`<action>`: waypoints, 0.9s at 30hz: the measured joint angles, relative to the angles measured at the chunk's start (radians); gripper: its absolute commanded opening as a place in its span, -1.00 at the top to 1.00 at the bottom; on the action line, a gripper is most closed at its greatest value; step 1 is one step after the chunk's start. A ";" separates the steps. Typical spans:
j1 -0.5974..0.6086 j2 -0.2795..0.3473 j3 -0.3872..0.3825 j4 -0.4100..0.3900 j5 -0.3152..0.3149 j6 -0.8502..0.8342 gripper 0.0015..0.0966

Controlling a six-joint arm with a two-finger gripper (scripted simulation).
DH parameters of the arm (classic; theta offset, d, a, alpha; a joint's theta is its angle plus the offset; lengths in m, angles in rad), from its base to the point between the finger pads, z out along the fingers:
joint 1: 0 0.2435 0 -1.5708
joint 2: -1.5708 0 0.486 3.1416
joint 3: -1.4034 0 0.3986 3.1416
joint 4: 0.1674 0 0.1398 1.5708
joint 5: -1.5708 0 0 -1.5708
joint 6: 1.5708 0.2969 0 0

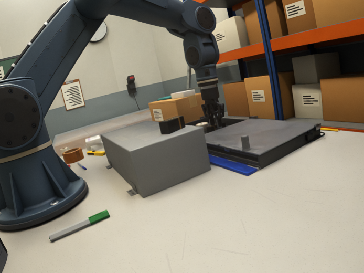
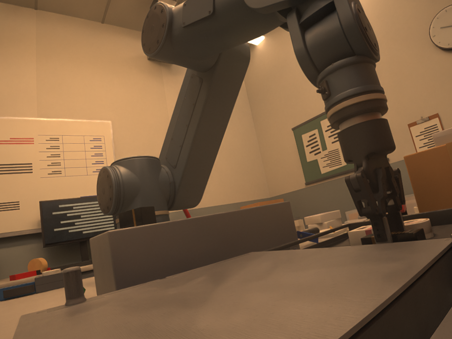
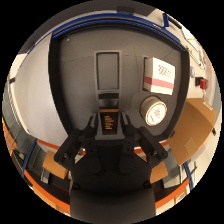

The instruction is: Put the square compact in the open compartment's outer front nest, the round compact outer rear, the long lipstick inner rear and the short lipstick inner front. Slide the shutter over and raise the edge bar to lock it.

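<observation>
The long lipstick [image 3: 108,118], dark with an orange band, lies in its nest in the open compartment, its near end hidden behind my gripper [image 3: 108,120], which stands open over it and holds nothing. The narrow nest [image 3: 107,71] beyond it is empty. To the right sit the square compact [image 3: 159,76], white with a red stripe, and the round compact [image 3: 153,110], each in an outer nest. The short lipstick [image 1: 171,124] rests on the grey block [image 1: 155,154]. The grey shutter [image 1: 258,136] with its knob [image 1: 244,142] covers the neighbouring compartment, and the edge bar [image 1: 314,132] lies at its far right end.
A cardboard box [image 1: 176,108] stands behind the tray, with shelving [image 1: 293,58] of more boxes to the right. A blue strip [image 1: 232,165] lies along the tray's front. A green-capped marker [image 1: 79,225], a tape roll [image 1: 73,155] and small tools lie on the table near my base.
</observation>
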 measured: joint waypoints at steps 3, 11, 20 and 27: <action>0.000 -0.002 0.004 0.007 0.000 0.000 -0.06; 0.000 -0.012 0.021 0.032 0.000 0.000 -0.06; 0.000 -0.013 0.025 0.038 0.000 0.000 -0.06; 0.000 -0.030 0.065 0.096 0.000 0.000 -0.06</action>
